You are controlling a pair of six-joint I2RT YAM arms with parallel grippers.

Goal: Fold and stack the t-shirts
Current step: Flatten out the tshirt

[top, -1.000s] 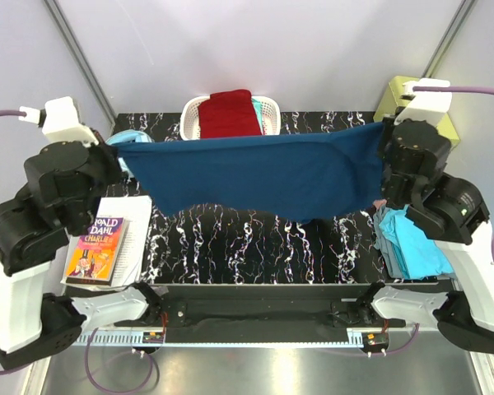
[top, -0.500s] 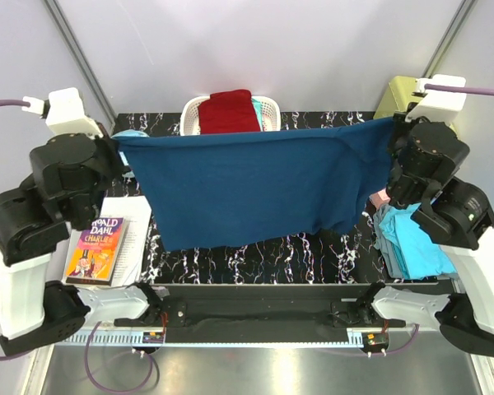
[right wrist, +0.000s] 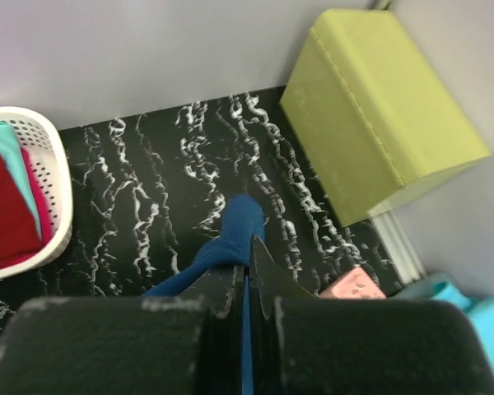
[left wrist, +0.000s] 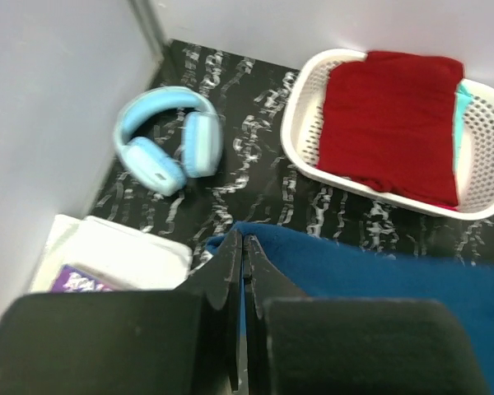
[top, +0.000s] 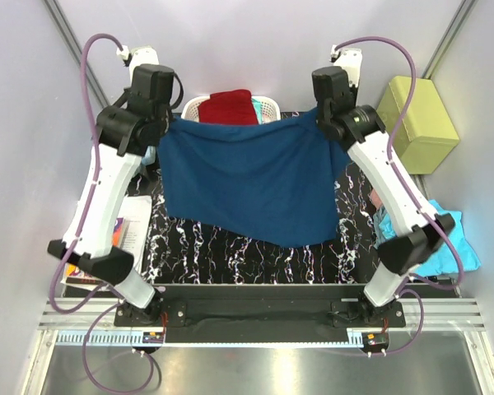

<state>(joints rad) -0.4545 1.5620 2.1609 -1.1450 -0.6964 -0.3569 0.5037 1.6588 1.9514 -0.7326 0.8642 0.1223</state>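
Left gripper [left wrist: 240, 240], right gripper [right wrist: 247, 248] each pinching corner of blue t-shirt [top: 255, 185]; we see it hanging spread above table [top: 198, 255].

L claw [top: 166, 125] + R claw [top: 322, 116] pinch navy tee [top: 247, 185] taut, midair.

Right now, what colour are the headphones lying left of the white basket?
The headphones are light blue; the left wrist view shows them best.

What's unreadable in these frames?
- Top view: navy t-shirt hangs spread, hiding the table behind it; no print shows.
- Top view: turquoise t-shirt mostly behind the right arm.
- Left wrist: red t-shirt covers what else lies in the basket.
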